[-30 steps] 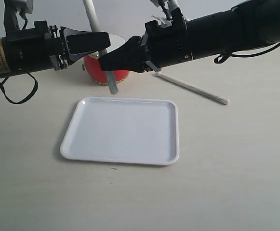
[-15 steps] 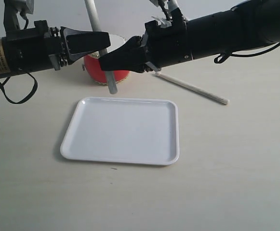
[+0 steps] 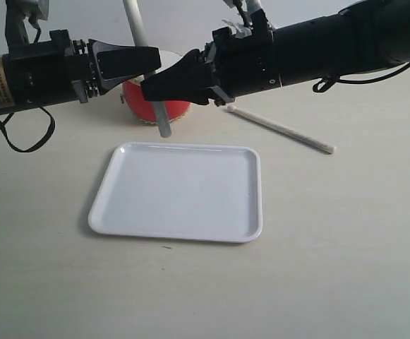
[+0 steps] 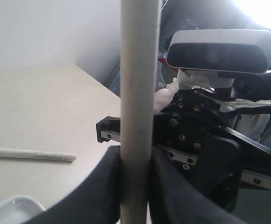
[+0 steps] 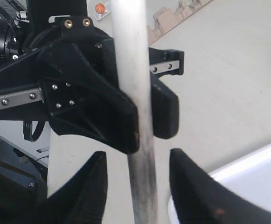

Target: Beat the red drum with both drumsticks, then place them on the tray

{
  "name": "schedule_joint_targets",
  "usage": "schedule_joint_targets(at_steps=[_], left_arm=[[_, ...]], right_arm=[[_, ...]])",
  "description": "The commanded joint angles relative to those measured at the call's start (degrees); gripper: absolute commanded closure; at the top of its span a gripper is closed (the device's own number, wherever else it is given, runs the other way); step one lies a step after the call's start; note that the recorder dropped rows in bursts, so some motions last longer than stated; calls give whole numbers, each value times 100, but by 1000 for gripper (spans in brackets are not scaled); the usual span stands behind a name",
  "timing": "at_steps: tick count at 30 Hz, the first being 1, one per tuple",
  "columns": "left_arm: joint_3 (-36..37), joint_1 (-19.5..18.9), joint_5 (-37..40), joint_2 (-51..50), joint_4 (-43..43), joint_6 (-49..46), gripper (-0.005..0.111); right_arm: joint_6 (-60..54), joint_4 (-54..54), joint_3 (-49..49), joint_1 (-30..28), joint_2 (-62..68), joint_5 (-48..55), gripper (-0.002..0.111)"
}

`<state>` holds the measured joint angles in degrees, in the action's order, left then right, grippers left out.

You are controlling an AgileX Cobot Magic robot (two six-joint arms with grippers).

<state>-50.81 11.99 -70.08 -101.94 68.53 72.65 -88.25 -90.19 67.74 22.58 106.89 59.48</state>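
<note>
The red drum (image 3: 135, 100) stands behind the tray (image 3: 183, 191), mostly hidden by both arms. My left gripper (image 3: 154, 62) is shut on one drumstick (image 3: 135, 21), which it holds nearly upright, the lower end hanging in front of the drum. In the left wrist view the jaws (image 4: 135, 186) clamp that stick (image 4: 137, 84). My right gripper (image 3: 148, 90) is open, with a finger on either side of the same stick (image 5: 135, 70) just below the left gripper's hold (image 5: 137, 186); it does not touch the stick. The second drumstick (image 3: 282, 131) lies on the table at the right.
The tabletop is pale beige. The white tray's corner shows in the right wrist view (image 5: 261, 172) and in the left wrist view (image 4: 9, 210). The lying drumstick (image 4: 30, 154) is also in the left wrist view. Both arms meet over the drum.
My right gripper has opened around the upright drumstick. The left gripper and its stick have stayed put.
</note>
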Motion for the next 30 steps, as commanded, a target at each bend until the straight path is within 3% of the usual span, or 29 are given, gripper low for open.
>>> schedule_joint_targets(at_steps=[1, 15, 24, 30], left_arm=[[-43, -6, 12, 7, -34, -19, 107], [-43, -6, 12, 7, -34, 63, 107], [-43, -6, 12, 7, 15, 85, 107], [-43, -6, 1241, 181, 262, 163, 107]], right_arm=[[-7, -110, 3, 9, -13, 52, 55], [88, 894, 3, -360, -505, -80, 53], [1124, 2129, 3, -931, -609, -1194, 53], [2261, 3870, 3, -989, -609, -2347, 53]])
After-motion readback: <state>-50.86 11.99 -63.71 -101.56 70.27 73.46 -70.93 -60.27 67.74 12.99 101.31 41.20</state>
